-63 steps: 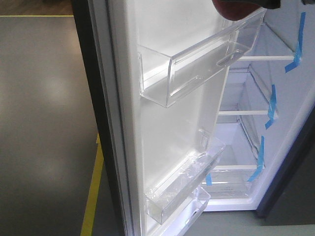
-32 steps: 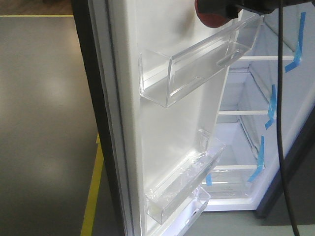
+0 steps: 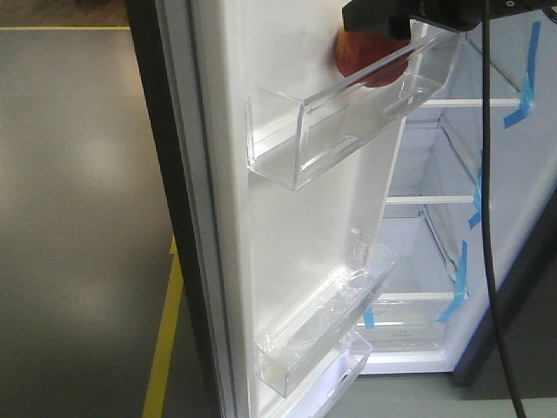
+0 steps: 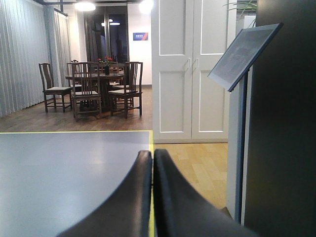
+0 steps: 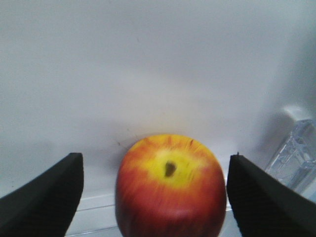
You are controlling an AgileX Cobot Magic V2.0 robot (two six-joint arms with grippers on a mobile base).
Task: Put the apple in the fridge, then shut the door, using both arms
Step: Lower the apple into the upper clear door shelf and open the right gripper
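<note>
The right claw point(image 5: 155, 158) is spread wide, and the apple point(image 5: 170, 192) sits between its fingers point(image 5: 44, 197) with daylight on both sides, so it's not gripped. Just beyond the claw is the white lining of the door point(image 5: 148, 59). The front view adds what the wrist can't: the apple is still at the claw, just above the floor of the top bin point(image 3: 348, 122), behind its clear wall, with the fridge point(image 3: 452, 200) shelves farther back. The left claw point(image 4: 153, 197), clenched on nothing, faces the room. Placing looks nearly done. Next, I'd judge: lift the right claw clear, then swing the door shut.
</note>
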